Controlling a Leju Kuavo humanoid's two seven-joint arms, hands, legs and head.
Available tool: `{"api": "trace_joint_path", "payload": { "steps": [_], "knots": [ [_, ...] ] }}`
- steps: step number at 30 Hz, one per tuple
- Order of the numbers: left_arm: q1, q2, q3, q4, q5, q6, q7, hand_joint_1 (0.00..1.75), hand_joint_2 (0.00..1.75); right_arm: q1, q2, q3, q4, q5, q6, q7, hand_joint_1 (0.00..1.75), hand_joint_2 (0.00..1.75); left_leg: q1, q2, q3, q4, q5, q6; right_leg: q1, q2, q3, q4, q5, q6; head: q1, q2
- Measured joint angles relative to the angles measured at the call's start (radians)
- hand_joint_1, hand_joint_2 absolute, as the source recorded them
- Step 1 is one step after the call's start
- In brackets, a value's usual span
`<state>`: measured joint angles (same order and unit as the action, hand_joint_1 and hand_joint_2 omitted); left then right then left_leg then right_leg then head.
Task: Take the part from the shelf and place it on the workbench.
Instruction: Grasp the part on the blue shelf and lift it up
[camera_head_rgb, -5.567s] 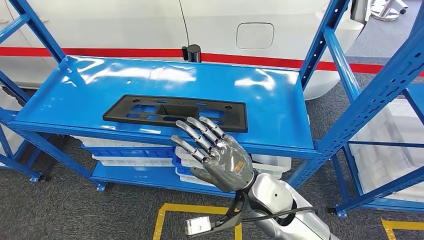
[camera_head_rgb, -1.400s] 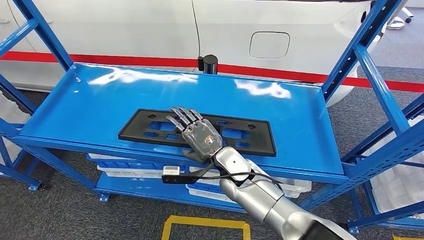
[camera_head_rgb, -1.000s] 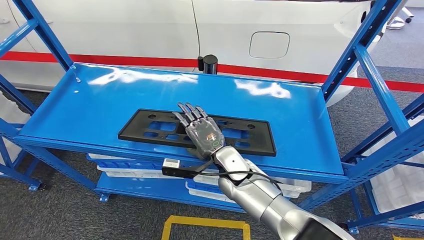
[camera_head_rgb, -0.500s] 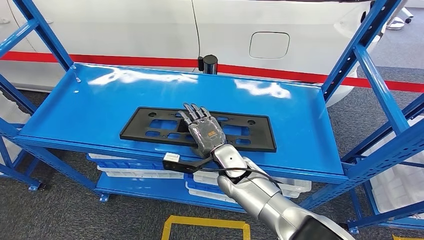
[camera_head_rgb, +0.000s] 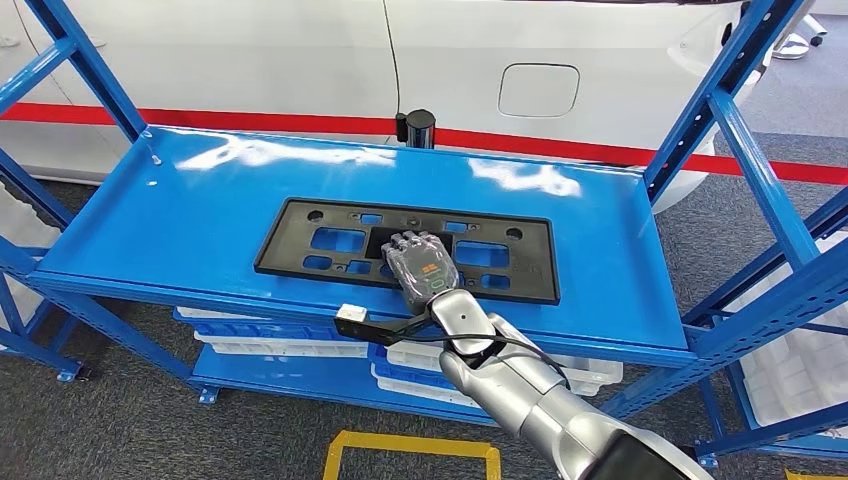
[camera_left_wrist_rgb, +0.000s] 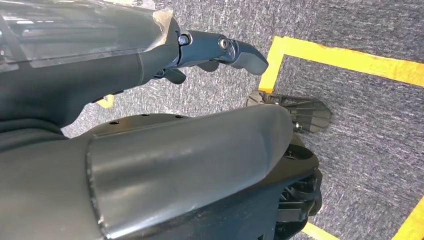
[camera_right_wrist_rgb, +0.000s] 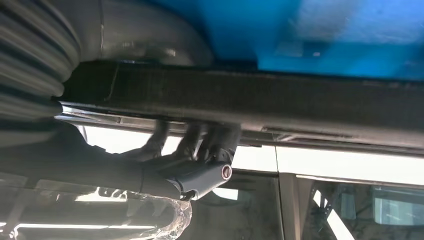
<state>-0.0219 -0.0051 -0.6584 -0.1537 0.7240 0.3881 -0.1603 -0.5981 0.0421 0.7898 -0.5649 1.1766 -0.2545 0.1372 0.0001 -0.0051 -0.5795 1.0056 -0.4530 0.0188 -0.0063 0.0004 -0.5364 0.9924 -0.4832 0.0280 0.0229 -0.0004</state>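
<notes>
Black plastic part (camera_head_rgb: 405, 249), a long flat frame with cut-outs, sits on the blue shelf (camera_head_rgb: 200, 190) towards its front edge, tilted with the far long edge raised. The right hand (camera_head_rgb: 420, 266) grips the near edge at mid-length, fingers curled through the centre opening. The left hand (camera_left_wrist_rgb: 220, 50) hangs over grey carpet, fingers apart, holding nothing. A white car stands behind the shelf.

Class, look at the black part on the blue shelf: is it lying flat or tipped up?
Tipped up. The black part shows its whole face, far edge raised, with the right hand gripping its middle; the right wrist view shows fingers curled round it.
</notes>
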Motion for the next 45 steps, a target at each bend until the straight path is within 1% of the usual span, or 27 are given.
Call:
{"api": "trace_joint_path", "payload": {
  "steps": [13, 17, 29, 33, 38, 41, 45],
  "knots": [
    [0.0, -0.001, 0.0, 0.0, -0.002, -0.004, -0.013, 0.0, 0.0, 0.0, -0.006, -0.016, 0.0, 0.01, 0.002, 0.005, 1.7, 1.75, 0.0, 0.0, 0.0, 0.0, 0.0, 0.0, 0.0, 0.0, 0.001, 0.0, 0.0, 0.0, 0.0, 0.0],
    [0.0, -0.001, 0.0, 0.0, -0.002, -0.006, -0.014, 0.0, 0.0, 0.0, -0.006, -0.018, -0.001, 0.014, 0.002, 0.005, 1.74, 1.75, 0.0, 0.0, 0.0, 0.0, 0.0, 0.0, 0.0, 0.0, 0.0, 0.0, 0.0, 0.0, 0.0, 0.0],
    [0.0, -0.002, 0.0, 0.0, 0.0, -0.016, -0.022, 0.0, 0.0, 0.019, -0.011, -0.063, -0.058, 0.041, -0.012, -0.016, 1.75, 1.75, 0.0, 0.0, 0.0, 0.0, 0.0, 0.0, 0.0, 0.0, 0.0, 0.0, 0.0, 0.0, 0.0, 0.0],
    [0.0, -0.002, 0.0, 0.0, -0.001, -0.017, -0.023, 0.0, 1.75, 0.023, -0.013, -0.07, -0.078, 0.042, -0.018, -0.029, 1.75, 1.75, 0.0, 0.0, 0.0, 0.0, 0.0, 0.0, 0.0, 0.0, 0.0, 0.0, 0.0, 0.0, 0.0, 0.0],
    [0.0, -0.002, 0.0, 0.0, -0.002, -0.016, -0.026, 0.0, 1.75, 0.025, -0.013, -0.073, -0.115, 0.043, -0.02, -0.045, 1.75, 1.75, 0.0, 0.0, 0.0, 0.0, 0.0, 0.0, 0.0, 0.0, 0.0, 0.0, 0.0, 0.0, 0.0, 0.0],
    [0.001, -0.005, 0.001, 0.0, 0.015, 0.007, -0.026, 0.0, 1.75, 0.03, -0.013, -0.08, -0.157, 0.017, -0.041, -0.07, 1.75, 1.75, 0.0, 0.0, -0.001, 0.0, 0.0, 0.0, 0.0, 0.0, 0.0, 0.0, 0.0, 0.0, 0.0, 0.0],
    [0.002, -0.013, 0.002, 0.0, 0.03, 0.028, -0.03, 0.0, 1.75, 0.044, -0.02, -0.107, -0.293, -0.041, -0.054, -0.105, 1.75, 1.75, 0.0, 0.0, -0.001, 0.0, 0.0, 0.0, 0.0, 0.0, -0.001, 0.0, 0.0, 0.0, 0.0, 0.0]
  ]
}}
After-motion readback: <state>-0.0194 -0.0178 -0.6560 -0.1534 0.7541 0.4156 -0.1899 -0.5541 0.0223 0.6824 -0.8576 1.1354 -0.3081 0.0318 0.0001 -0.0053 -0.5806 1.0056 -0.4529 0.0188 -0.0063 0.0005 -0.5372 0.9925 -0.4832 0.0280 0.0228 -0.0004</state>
